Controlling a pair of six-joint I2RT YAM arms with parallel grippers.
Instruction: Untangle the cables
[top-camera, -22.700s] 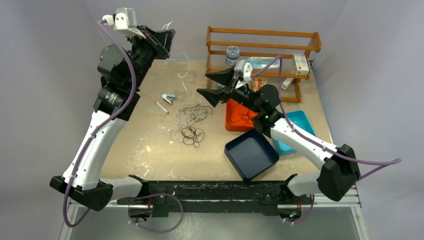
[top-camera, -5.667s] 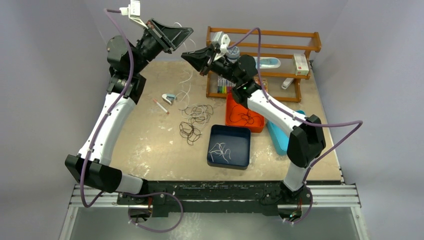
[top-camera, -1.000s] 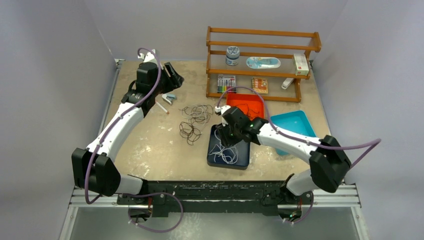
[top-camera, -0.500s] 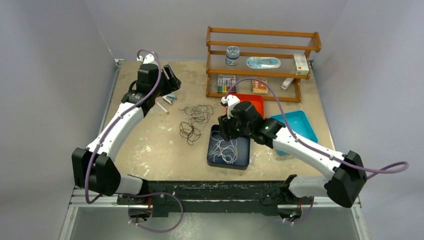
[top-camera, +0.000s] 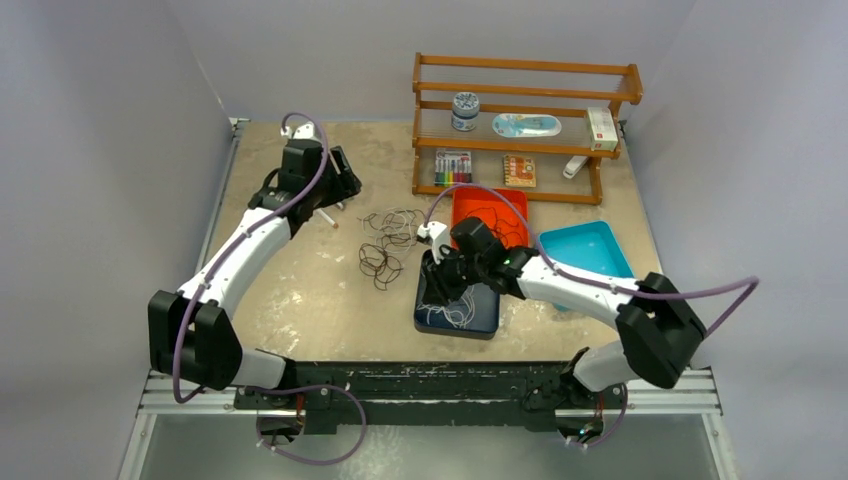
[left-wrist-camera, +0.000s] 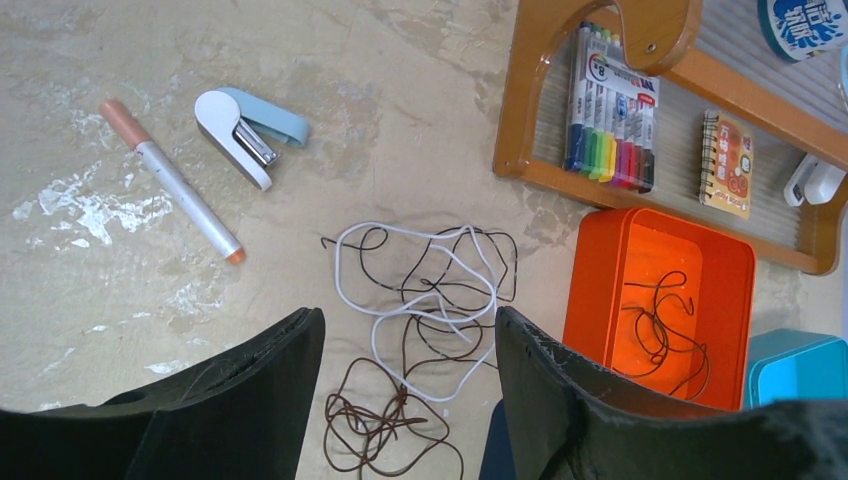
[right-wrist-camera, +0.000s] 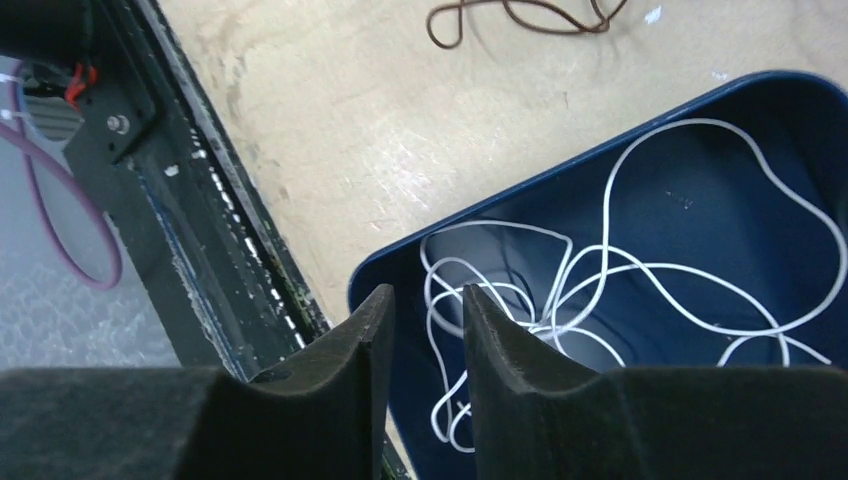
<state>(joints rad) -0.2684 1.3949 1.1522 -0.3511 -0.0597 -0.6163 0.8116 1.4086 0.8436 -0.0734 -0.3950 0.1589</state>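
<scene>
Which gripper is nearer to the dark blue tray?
Right. The right gripper hangs over the dark blue tray; the left gripper is apart, beyond the tangled cables.

Right hand (top-camera: 437, 276) low over navy tray (top-camera: 486, 322) with white cable (top-camera: 446, 312)

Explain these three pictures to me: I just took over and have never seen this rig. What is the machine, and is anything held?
These are two robot arms bolted at the near edge of a table. The wide picture looks down from above and behind them; the other two come from a camera on each wrist. The left arm hangs beside a tangle of cables on the table, jaws open and empty; a pen and a stapler lie nearby. The right arm reaches over the navy tray, jaws nearly together over a white cable; whether they pinch it I cannot tell. The orange tray holds a dark cable.
</scene>
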